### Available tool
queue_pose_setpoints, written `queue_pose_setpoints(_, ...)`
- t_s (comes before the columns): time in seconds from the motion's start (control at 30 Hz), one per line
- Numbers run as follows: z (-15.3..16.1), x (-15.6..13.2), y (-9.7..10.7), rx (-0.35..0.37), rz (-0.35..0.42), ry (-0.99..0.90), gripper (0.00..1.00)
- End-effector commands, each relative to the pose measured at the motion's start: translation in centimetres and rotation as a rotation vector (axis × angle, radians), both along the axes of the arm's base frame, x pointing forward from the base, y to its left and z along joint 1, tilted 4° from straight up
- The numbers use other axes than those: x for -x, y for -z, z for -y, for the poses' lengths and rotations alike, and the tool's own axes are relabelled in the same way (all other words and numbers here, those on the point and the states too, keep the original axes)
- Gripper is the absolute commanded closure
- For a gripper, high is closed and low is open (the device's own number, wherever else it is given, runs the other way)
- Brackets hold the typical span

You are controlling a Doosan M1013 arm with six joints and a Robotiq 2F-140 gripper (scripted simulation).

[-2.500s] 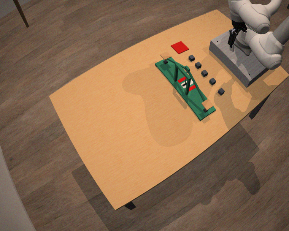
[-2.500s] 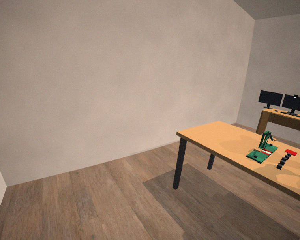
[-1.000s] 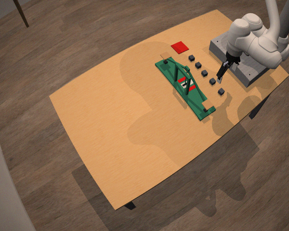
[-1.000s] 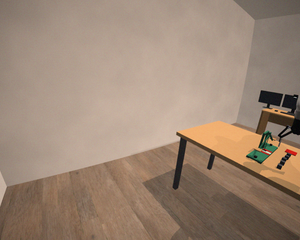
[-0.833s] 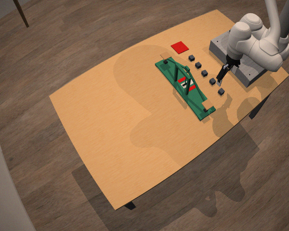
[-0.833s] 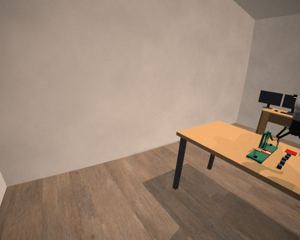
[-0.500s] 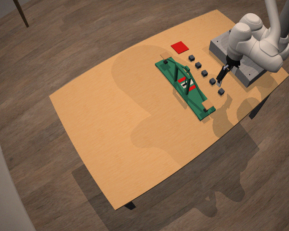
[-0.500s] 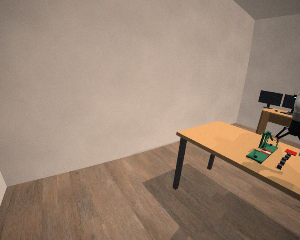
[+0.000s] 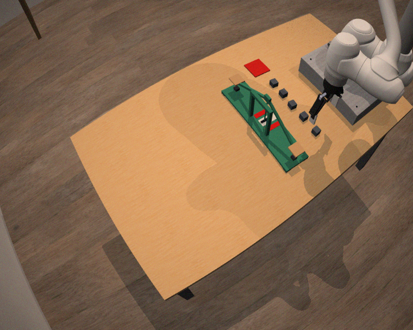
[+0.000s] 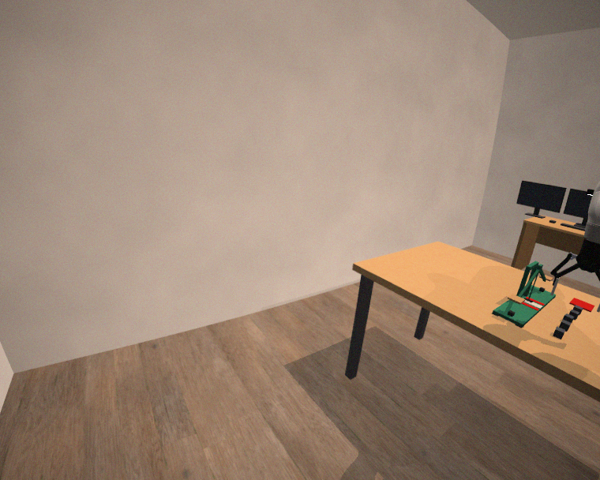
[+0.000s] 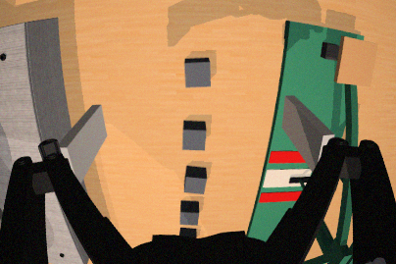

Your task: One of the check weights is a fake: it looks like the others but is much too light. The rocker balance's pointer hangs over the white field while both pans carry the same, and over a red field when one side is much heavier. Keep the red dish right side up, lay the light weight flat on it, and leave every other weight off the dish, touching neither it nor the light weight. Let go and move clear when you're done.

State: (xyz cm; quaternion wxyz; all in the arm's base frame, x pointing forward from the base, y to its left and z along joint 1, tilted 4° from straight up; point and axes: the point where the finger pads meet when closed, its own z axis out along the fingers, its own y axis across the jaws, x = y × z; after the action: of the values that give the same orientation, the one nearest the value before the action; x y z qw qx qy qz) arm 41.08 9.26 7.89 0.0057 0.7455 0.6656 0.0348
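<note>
Several dark grey cube weights stand in a spaced row on the table, among them an end weight [image 9: 315,131] [image 11: 197,73], its neighbour [image 9: 303,116] [image 11: 194,135] and the far-end weight [image 9: 273,83]. They look alike. The red dish [image 9: 256,68] [image 10: 582,305] lies flat beyond the far end of the row, with nothing on it. The green rocker balance [image 9: 280,156] [image 10: 519,313] [image 11: 306,83] stands beside the row. Its near pan [image 9: 296,148] [image 11: 357,61] is bare; its pointer [image 11: 298,180] is over the white field. My gripper [image 9: 313,120] [image 10: 578,296] [image 11: 193,116] is open and empty above the row.
The grey robot base block [image 9: 354,112] [image 11: 45,64] stands on the other side of the row from the balance. The balance has upright green posts [image 9: 268,124] and a raised beam. Small dark blocks [image 9: 293,157] [image 11: 329,50] sit on its base near the pans.
</note>
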Motion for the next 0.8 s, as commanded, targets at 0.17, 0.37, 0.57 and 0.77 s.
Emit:
queue_pose_setpoints(0.17, -0.05, -0.55, -0.03, 0.003, 0.009, -0.002, 0.0)
queue_pose_setpoints(0.37, -0.05, -0.55, -0.03, 0.003, 0.009, -0.002, 0.0)
queue_pose_setpoints(0.57, -0.05, -0.55, -0.03, 0.003, 0.009, -0.002, 0.0)
queue_pose_setpoints(0.77, -0.05, -0.55, -0.01, 0.003, 0.01, -0.013, 0.0)
